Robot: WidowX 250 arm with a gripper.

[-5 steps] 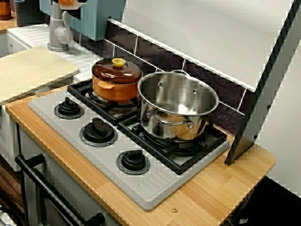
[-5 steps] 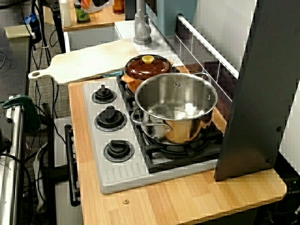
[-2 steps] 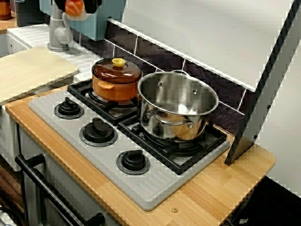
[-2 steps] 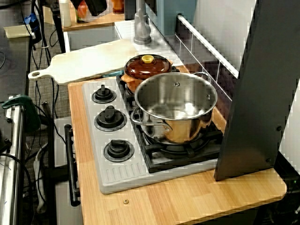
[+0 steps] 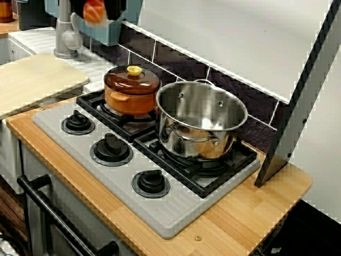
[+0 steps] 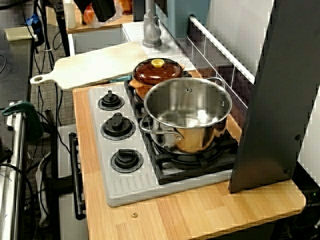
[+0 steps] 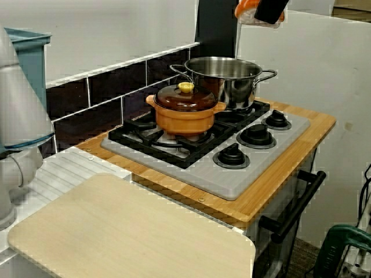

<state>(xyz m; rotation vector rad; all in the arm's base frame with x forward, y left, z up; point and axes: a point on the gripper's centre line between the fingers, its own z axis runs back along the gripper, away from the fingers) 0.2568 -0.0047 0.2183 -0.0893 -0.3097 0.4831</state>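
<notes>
My gripper [image 5: 97, 6] hangs high at the top edge of the view across the stove, above the sink's drain rack and left of the tiled wall. It is shut on a small orange object [image 5: 94, 12]. In the view from the stove's end the dark gripper [image 6: 102, 7] shows with the orange object [image 6: 91, 15] at its left side. From the sink side the gripper [image 7: 268, 8] and orange object [image 7: 247, 10] appear above the steel pot [image 7: 223, 78]. Nearest below it is the lidded orange pot [image 5: 132, 90] on the back left burner.
An open steel pot [image 5: 200, 120] stands on the right burner of the grey stove [image 5: 160, 210], which has three black knobs [image 5: 111, 148] in front. A pale cutting board [image 5: 32, 80] and a faucet [image 5: 65, 37] lie left. A dark slanted panel [image 5: 298, 106] stands at right.
The gripper with the orange object has stayed high at the top edge and shifted right, toward the stove. The pots have not moved.
</notes>
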